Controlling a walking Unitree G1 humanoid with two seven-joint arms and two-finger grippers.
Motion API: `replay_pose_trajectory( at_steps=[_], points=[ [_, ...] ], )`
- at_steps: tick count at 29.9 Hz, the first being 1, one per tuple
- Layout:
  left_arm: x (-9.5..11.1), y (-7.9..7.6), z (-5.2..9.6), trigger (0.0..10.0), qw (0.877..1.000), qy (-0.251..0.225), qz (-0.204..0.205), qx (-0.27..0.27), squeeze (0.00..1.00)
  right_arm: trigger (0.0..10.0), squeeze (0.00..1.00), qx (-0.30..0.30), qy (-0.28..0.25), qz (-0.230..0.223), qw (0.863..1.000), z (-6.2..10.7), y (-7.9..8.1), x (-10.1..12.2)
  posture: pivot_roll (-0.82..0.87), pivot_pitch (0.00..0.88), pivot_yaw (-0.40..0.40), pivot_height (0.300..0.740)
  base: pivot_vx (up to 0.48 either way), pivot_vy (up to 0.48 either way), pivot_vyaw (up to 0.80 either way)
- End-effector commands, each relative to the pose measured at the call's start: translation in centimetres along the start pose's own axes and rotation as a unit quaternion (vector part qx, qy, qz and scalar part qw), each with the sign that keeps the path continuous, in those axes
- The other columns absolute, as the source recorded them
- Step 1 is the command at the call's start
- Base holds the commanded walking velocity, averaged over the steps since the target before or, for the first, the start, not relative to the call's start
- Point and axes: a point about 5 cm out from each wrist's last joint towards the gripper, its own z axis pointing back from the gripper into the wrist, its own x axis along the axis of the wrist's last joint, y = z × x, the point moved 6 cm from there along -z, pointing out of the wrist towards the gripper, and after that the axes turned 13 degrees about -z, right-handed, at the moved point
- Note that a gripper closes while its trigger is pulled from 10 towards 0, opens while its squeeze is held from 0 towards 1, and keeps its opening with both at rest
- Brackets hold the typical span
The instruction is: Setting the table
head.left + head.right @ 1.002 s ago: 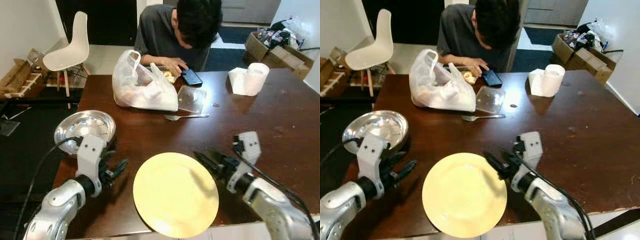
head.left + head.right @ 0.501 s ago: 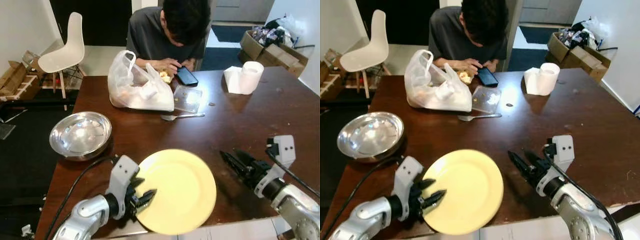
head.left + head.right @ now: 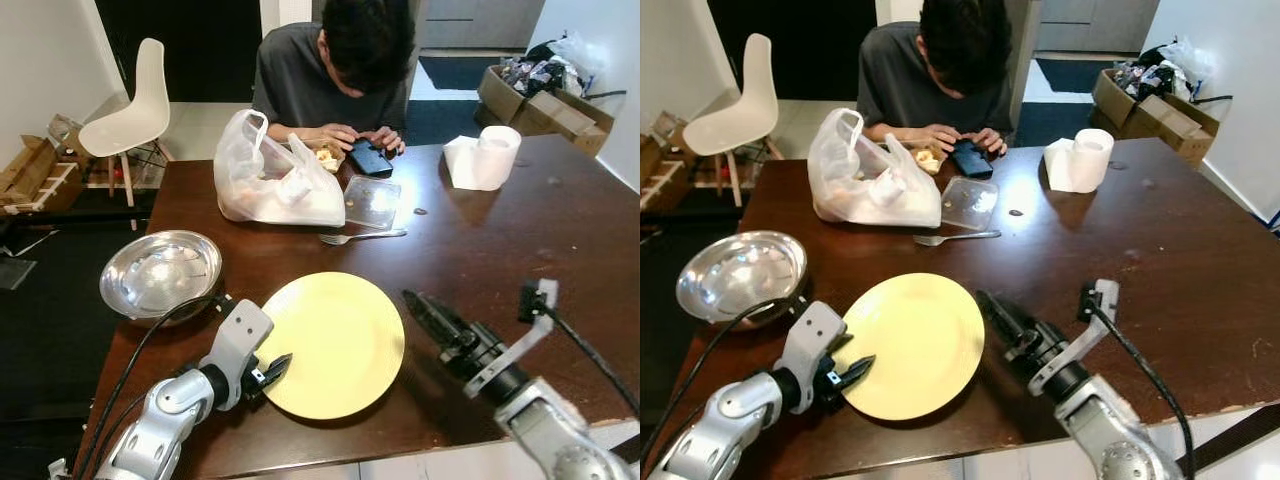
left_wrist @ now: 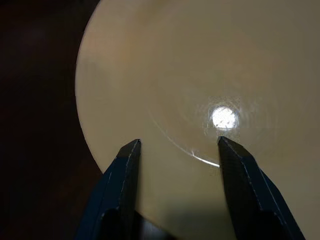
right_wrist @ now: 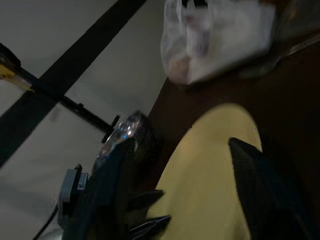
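Head views: the round pale-yellow plate (image 3: 333,343) lies flat near the front edge of the dark brown wooden table (image 3: 520,230). The left gripper (image 3: 270,370) meets its near rim; the right gripper (image 3: 425,306) hovers beside it. Pushing slowly inward seems wise (the edge is close).

Left wrist view: fingers spread, gripping nothing.

Right wrist view: fingers apart, empty. A person (image 3: 335,70) sits opposite.

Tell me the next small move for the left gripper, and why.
Probably draw the left gripper back off the yellow plate. Its open fingers sit over the plate's near-left rim, the plate lies flat on the table, and the right gripper, open, waits off its right edge.
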Motion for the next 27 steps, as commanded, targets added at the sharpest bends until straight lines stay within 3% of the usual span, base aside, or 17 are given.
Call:
replay_pose_trajectory(
  at_steps=[1,10,11,15,20,23,25,26,27],
  points=[
    [-4.1,-2.0,0.7,10.0,0.997,0.076,0.018,-0.029,0.00,10.0,1.00,-0.017,0.013,-0.018,1.000,0.3,-0.8,-0.9,-0.07,0.049,0.077,0.740,0.000,0.000,0.00],
    [-3.8,-2.0,0.8,10.0,0.997,0.065,0.019,-0.030,0.00,10.0,1.00,-0.055,0.084,-0.052,0.994,1.2,-2.4,-4.4,-0.07,0.049,0.074,0.740,0.000,0.000,0.00],
    [-3.7,-2.0,0.8,10.0,0.997,0.064,0.019,-0.030,0.00,10.0,0.00,-0.045,0.092,-0.068,0.992,1.0,-2.2,-5.0,-0.06,0.045,0.075,0.740,0.000,0.000,0.00],
    [-3.6,-1.9,0.7,10.0,0.997,0.061,0.018,-0.031,0.00,10.0,0.00,-0.006,0.125,-0.117,0.985,-0.2,-1.1,-6.9,-0.05,0.039,0.073,0.740,0.000,0.000,0.00],
    [-3.5,-1.9,0.7,10.0,0.998,0.060,0.019,-0.029,0.00,10.0,0.00,-0.011,0.153,-0.133,0.979,-1.0,-1.4,-8.7,-0.04,0.034,0.066,0.740,0.000,0.000,0.00],
    [-3.6,-1.9,0.9,10.0,0.998,0.061,0.020,-0.026,0.00,10.0,0.00,-0.030,0.158,-0.094,0.983,-1.1,-2.1,-8.6,-0.04,0.030,0.058,0.740,0.000,0.000,0.00],
    [-3.8,-2.0,1.0,10.0,0.997,0.063,0.023,-0.026,0.00,10.0,0.00,-0.032,0.144,-0.023,0.989,-0.9,-2.0,-6.6,-0.05,0.029,0.059,0.740,0.000,0.000,0.00],
    [-3.8,-2.0,1.0,10.0,0.997,0.063,0.023,-0.026,0.00,10.0,0.00,-0.032,0.144,-0.023,0.989,-0.9,-2.0,-6.6,-0.05,0.029,0.059,0.740,0.000,0.000,0.00],
    [-3.9,-2.3,1.1,10.0,0.997,0.064,0.023,-0.032,0.00,10.0,0.00,-0.031,0.124,0.062,0.990,-0.5,-1.7,-3.6,-0.06,0.028,0.062,0.740,0.000,0.000,0.00]
  ],
)
